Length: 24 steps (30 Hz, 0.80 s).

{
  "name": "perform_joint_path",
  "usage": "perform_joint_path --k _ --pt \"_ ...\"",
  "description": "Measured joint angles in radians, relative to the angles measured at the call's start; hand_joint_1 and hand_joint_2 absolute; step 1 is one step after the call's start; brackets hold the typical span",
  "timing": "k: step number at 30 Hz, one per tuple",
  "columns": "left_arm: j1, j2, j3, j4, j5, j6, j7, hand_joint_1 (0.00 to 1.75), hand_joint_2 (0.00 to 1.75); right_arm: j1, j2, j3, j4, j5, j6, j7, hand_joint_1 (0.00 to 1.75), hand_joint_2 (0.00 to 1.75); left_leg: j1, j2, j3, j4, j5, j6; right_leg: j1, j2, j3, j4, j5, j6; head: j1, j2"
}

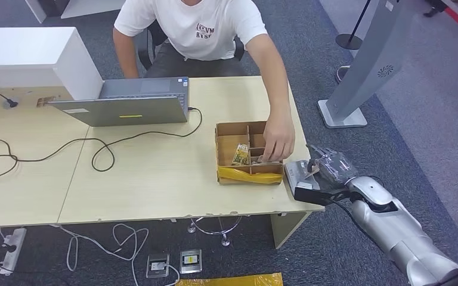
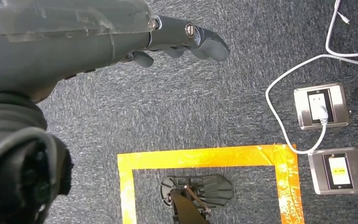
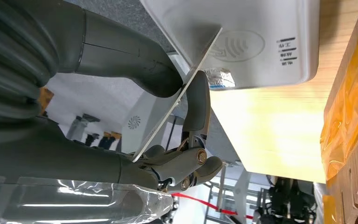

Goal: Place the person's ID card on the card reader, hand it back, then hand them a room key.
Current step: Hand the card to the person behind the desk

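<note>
Worktop: a pale wood worktop [image 1: 155,173] made of two tables side by side, standing on dark grey carpet [image 1: 334,238].
Room: a grey kiosk stand [image 1: 364,71] on a white base stands on the carpet past the worktop's right end; yellow tape [image 2: 205,157] marks a frame on the floor, with two floor sockets [image 2: 321,106] and white cables beside it.
On the worktop: an open laptop [image 1: 125,107] with a black cable looping across the wood, and a compartmented cardboard box [image 1: 247,154] with yellow tape along its near wall.
Person: seated behind the worktop in a white T-shirt, one hand [image 1: 278,140] reaching into the box.
Card reader: a pale grey card reader [image 1: 301,176] lies at the worktop's near right corner, just beside the box.
Right hand: the right hand [image 1: 328,164], wrapped in clear plastic, is over the reader; the silver arm comes in from the lower right.
ID card: the ID card [image 3: 177,100] is pinched between the thumb and a finger [image 3: 196,107] of the right hand, tilted, one edge touching the reader's top by its contactless symbol.
Left hand: the left hand [image 2: 177,39] hangs over the carpet, holding nothing, fingers loosely curved and apart.
Hard to make out: the card's face is seen edge-on, so nothing on it can be read; the box's contents are small and unclear.
</note>
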Motion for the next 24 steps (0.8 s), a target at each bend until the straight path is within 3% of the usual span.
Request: perform_joint_path --k 15,24 --pt "0.000 0.001 0.000 0.000 0.016 0.005 -0.022 0.00 0.00 -0.255 -0.044 -0.004 0.036 0.060 0.038 -0.075 1.75 1.75 0.000 0.000 -0.003 0.000 0.000 0.000 0.000 0.000 -0.003 0.000 0.000 0.000 0.000 0.000" --pt "0.000 0.000 0.000 0.000 0.020 0.007 -0.030 0.00 0.00 -0.440 -0.031 -0.002 0.115 0.087 0.023 -0.137 1.75 1.75 0.000 0.000 -0.004 0.000 0.000 0.000 0.000 0.000 -0.004 0.000 0.000 0.000 0.000 0.000"
